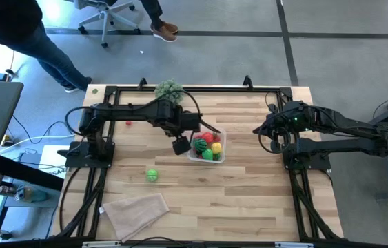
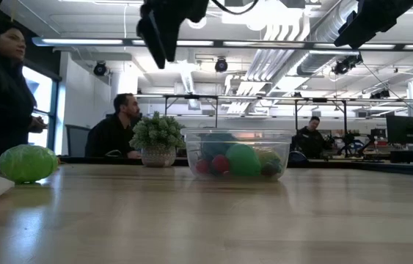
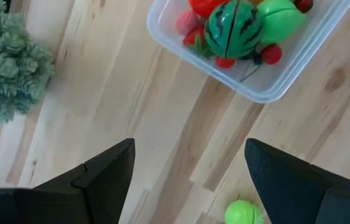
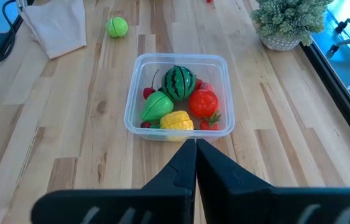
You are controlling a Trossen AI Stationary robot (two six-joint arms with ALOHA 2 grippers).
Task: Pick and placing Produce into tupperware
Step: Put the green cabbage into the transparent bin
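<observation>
The left gripper (image 1: 180,145) hovers with jaws apart and empty just beside the tupperware (image 1: 220,153), whose produce (image 1: 206,146) partly overlaps. A green ball (image 1: 152,175) lies nearby on the worktop (image 1: 249,200). The right gripper (image 4: 194,149), jaws together, is clear of the tupperware's near rim.

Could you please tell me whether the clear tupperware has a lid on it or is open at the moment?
Open: the tupperware has no lid, and the produce lies uncovered inside.
</observation>
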